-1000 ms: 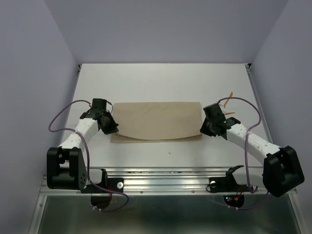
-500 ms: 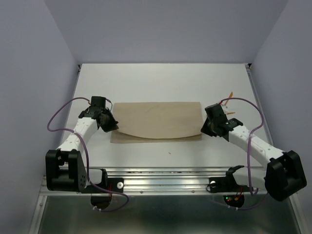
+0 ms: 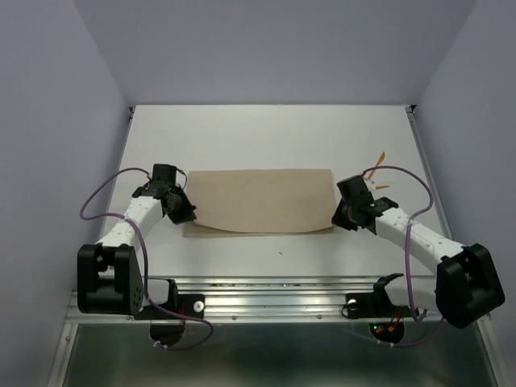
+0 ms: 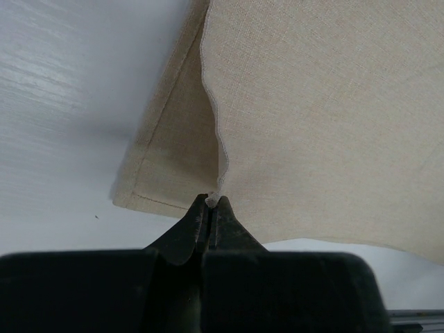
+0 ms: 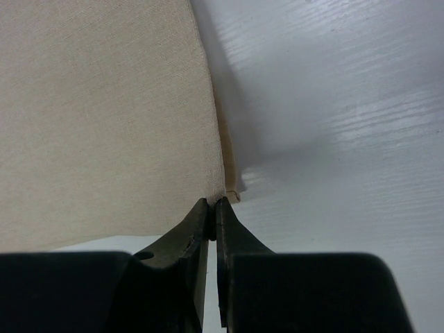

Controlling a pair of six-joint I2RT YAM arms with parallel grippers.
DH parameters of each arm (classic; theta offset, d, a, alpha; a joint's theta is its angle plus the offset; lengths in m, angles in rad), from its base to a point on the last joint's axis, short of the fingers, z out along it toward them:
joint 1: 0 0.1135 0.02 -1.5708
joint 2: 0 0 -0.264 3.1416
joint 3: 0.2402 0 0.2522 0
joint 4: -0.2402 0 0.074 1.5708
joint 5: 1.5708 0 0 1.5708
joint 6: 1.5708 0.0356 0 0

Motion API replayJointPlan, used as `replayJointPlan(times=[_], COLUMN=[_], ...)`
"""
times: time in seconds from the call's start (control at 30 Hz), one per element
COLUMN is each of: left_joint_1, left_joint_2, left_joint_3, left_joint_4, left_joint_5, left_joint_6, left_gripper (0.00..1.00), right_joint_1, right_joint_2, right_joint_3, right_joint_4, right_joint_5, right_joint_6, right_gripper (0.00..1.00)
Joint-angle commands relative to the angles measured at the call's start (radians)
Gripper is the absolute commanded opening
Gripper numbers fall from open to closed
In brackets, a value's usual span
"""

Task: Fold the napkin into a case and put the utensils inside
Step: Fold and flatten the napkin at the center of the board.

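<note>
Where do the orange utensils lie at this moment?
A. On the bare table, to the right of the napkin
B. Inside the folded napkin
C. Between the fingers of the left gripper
A: the utensils lie on the white table, to the right of the napkin and not touching it.

A white table (image 3: 266,137) with a faint grain spreads under and ahead of the left claw (image 3: 187,216) and the right claw (image 3: 339,219), and a tiny dark speck (image 3: 280,253) lies on it between them, a little behind their tips. Pale lavender walls (image 3: 266,48) rise beyond the table's far edge and to the outer side of each claw, while a ribbed aluminium rail (image 3: 274,294) runs along the near edge behind both.
</note>
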Motion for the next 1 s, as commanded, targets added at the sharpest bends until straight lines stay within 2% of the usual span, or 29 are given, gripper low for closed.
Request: replayJointPlan(times=[0.0, 0.23, 0.67, 0.97], left_joint_1=[0.003, 0.003, 0.004, 0.004], left_joint_2=[0.007, 0.013, -0.028, -0.025], left_joint_3=[-0.010, -0.003, 0.096, 0.049], left_joint_4=[0.005, -0.001, -0.070, -0.048], left_joint_5=[-0.019, -0.024, -0.045, -0.044], left_joint_6=[-0.009, -0.014, -0.009, -0.013], left_gripper=[0.00, 0.00, 0.00, 0.00], right_joint_1=[0.005, 0.005, 0.005, 0.005], right_joint_2=[0.001, 0.004, -0.077, -0.077], right_joint_3=[-0.007, -0.021, 0.042, 0.013], right_joint_4=[0.031, 0.031, -0.035, -0.031], right_joint_5=[0.004, 0.010, 0.065, 0.030], right_joint_6=[0.007, 0.008, -0.002, -0.002], right_gripper=[0.01, 0.01, 0.01, 0.01])
